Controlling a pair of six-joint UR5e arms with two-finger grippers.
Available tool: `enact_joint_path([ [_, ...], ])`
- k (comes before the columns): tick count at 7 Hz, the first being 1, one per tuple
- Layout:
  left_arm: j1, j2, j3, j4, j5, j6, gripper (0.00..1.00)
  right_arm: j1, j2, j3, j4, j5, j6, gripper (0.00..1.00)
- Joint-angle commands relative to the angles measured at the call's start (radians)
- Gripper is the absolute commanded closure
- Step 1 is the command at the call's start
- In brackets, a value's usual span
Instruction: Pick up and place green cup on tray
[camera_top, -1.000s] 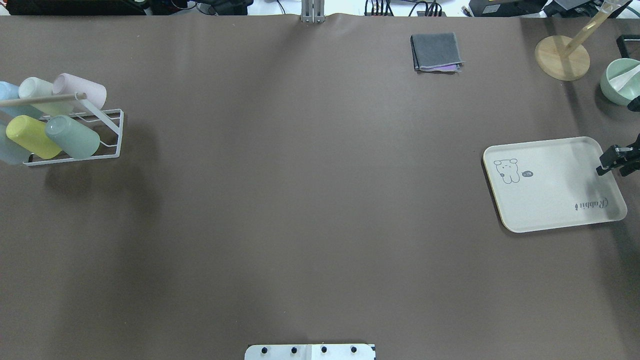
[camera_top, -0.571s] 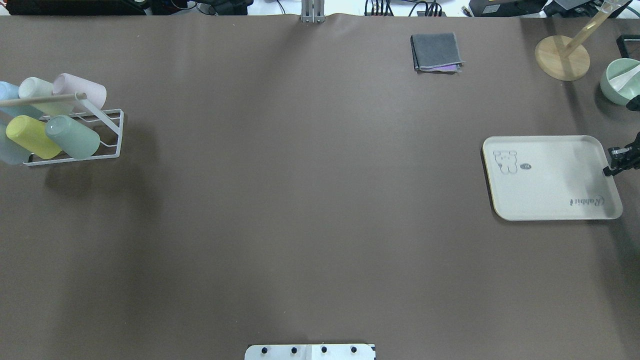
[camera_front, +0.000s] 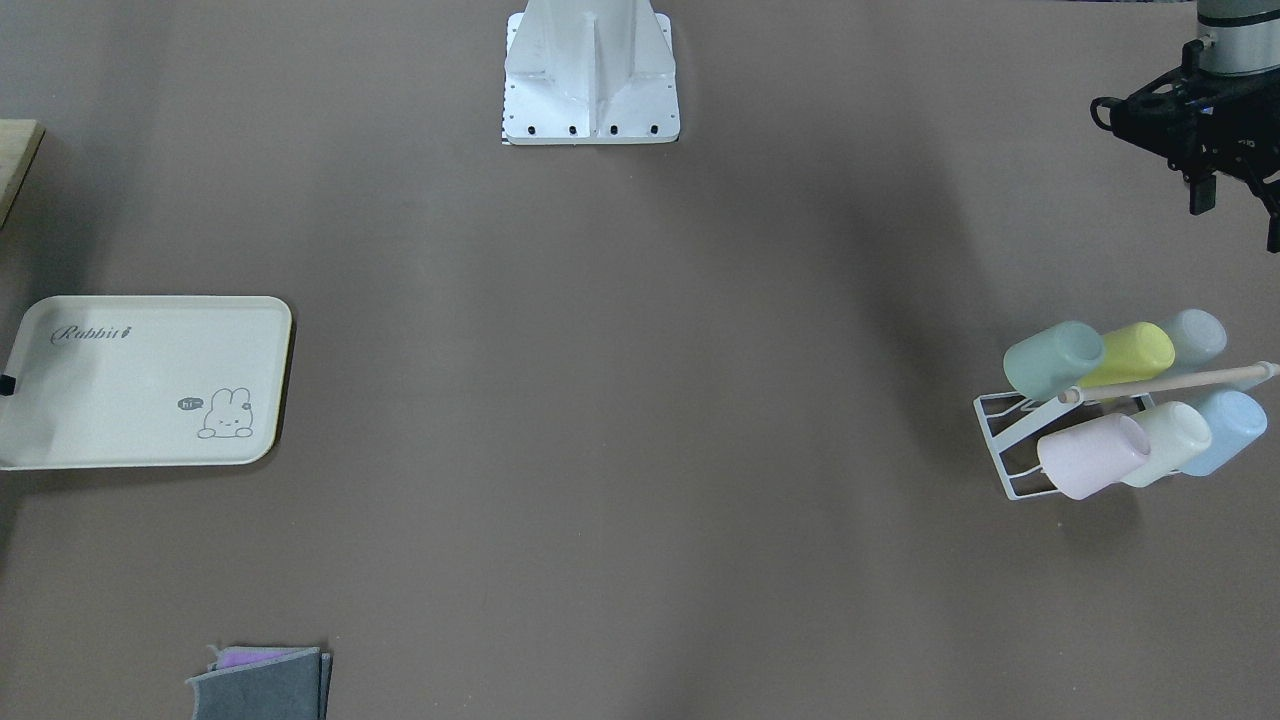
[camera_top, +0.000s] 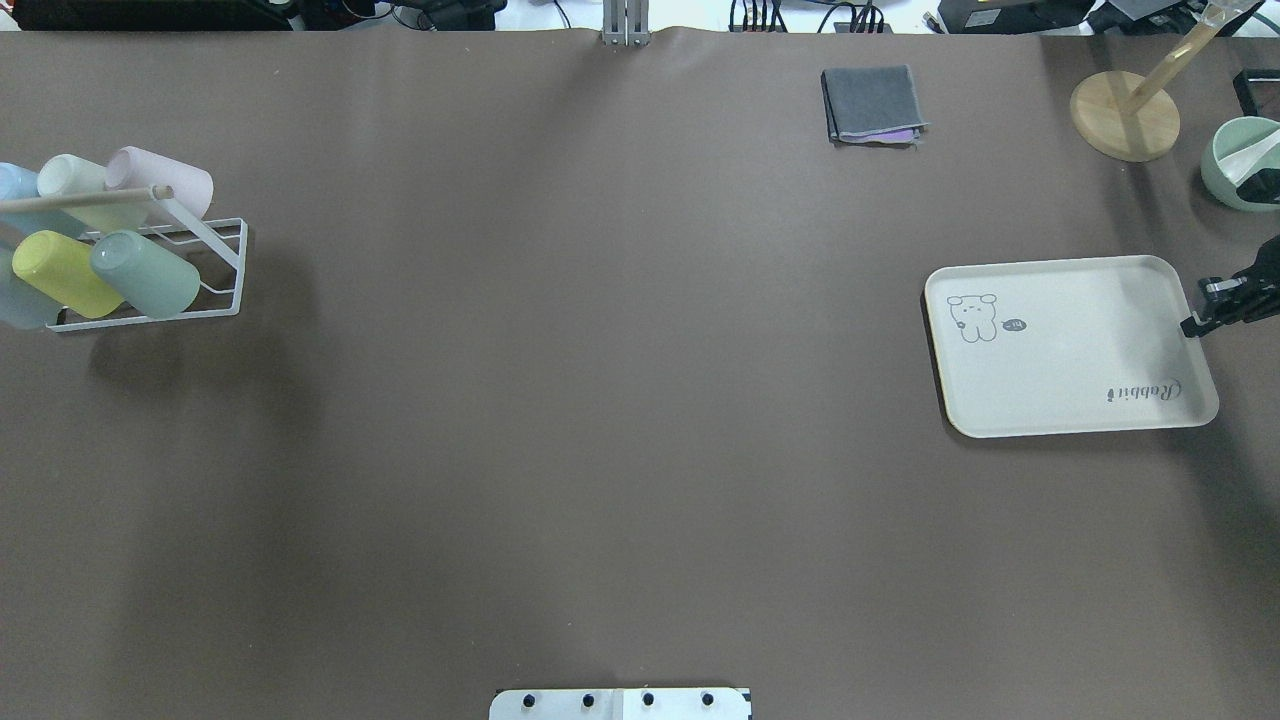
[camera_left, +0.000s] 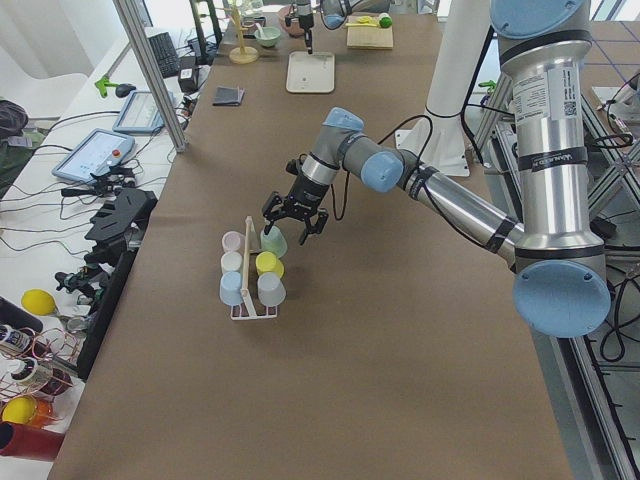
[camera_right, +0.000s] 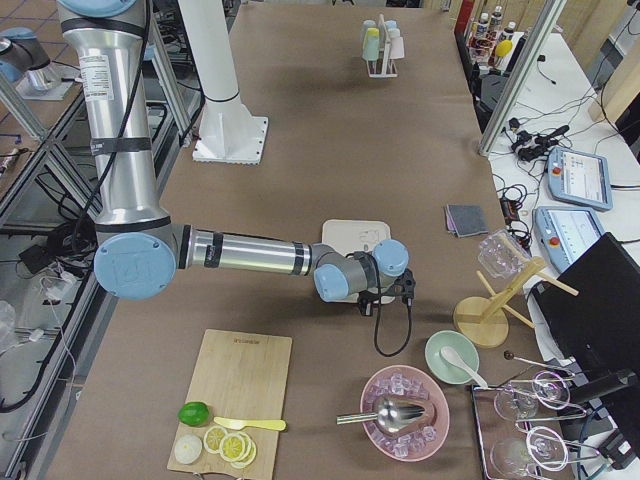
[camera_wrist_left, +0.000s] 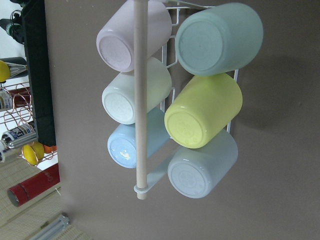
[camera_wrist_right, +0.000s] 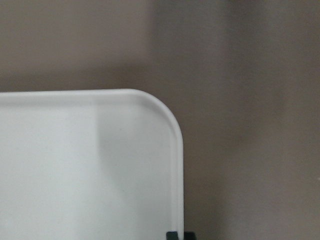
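Note:
The green cup (camera_top: 145, 272) lies on its side in a white wire rack (camera_top: 225, 265) at the table's left end, beside a yellow cup (camera_top: 62, 272). It also shows in the front view (camera_front: 1052, 358) and the left wrist view (camera_wrist_left: 220, 39). My left gripper (camera_front: 1237, 215) is open and empty, held above the table on the robot's side of the rack. The cream tray (camera_top: 1070, 345) with the "Rabbit" script lies flat at the right end. My right gripper (camera_top: 1193, 324) is shut on the rim of its right edge; a fingertip (camera_wrist_right: 172, 234) shows at the tray rim (camera_wrist_right: 177, 165).
The rack also holds pink (camera_top: 165, 180), whitish-green (camera_top: 75, 180) and blue cups under a wooden bar (camera_top: 85, 198). A folded grey cloth (camera_top: 872, 103), a wooden stand (camera_top: 1125, 115) and a green bowl (camera_top: 1235, 160) lie at the far right.
The tray has slid left and a little away from the robot and turned squarer to the table, with my right gripper moving along on its rim. The rack and cups are unchanged.

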Motion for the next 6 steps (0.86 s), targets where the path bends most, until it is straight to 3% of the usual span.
enact_joint_path([
  [1, 0.124, -0.001, -0.025, 0.027, 0.143, 0.024, 0.02, -0.041, 0.140, 0.078, -0.056, 0.089, 0.200, 1.00],
  [2, 0.173, -0.027, -0.034, 0.083, 0.194, 0.024, 0.02, -0.096, 0.228, 0.078, -0.057, 0.086, 0.321, 1.00],
  [4, 0.276, -0.076, -0.080, 0.242, 0.304, 0.024, 0.02, -0.240, 0.291, 0.133, -0.046, 0.059, 0.519, 1.00],
  [6, 0.388, -0.136, -0.082, 0.395, 0.424, 0.024, 0.02, -0.390, 0.372, 0.144, -0.043, 0.002, 0.554, 1.00],
])
